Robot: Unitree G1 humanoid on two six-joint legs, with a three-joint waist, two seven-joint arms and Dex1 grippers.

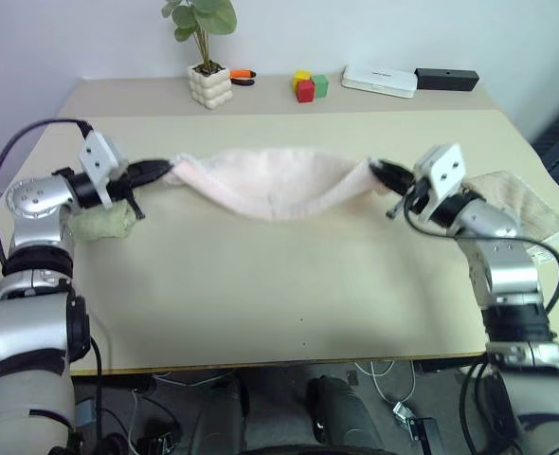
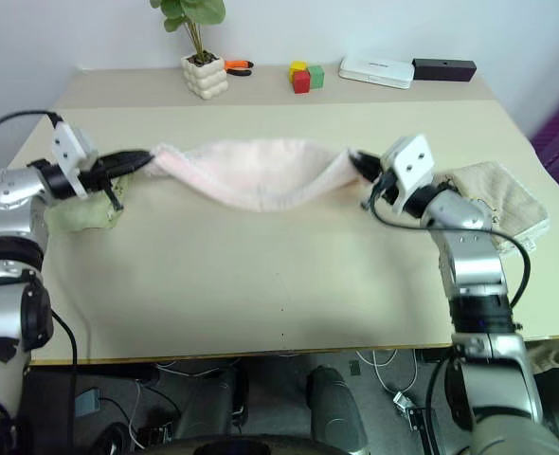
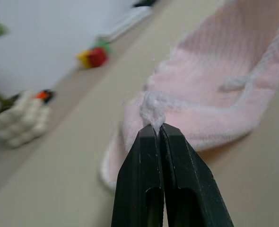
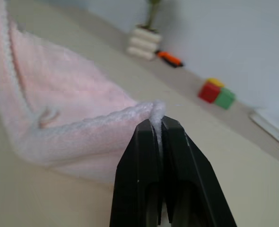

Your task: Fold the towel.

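**A:** Where is the long, fluffy, pale pink towel [image 1: 275, 182]?

**B:** It hangs between the two arms, above the middle of the wide beige counter [image 1: 261, 303]. Its ends are up high and its middle sags down, like a hammock.

**A:** Why does it hang like that?

**B:** Each end is pinched. The left black two-finger tool [image 3: 157, 133] has its fingers pressed together on a little bunch of pink fluff. The right black tool [image 4: 157, 124] does the same at the other end. I think they hold it by the ends so the towel is stretched out and can be laid down flat or folded end to end.

**A:** Is it folded yet?

**B:** It looks doubled along its length, but the fold across is not done, I think.

**A:** What else is near?

**B:** A pale green fluffy cloth [image 1: 104, 224] lies under the left arm. A tan towel [image 1: 526, 209] lies by the right arm. Far back stand a white bumpy pot with a green plant [image 1: 209, 83] and some little coloured blocks [image 1: 309, 86], well apart from the pink towel.
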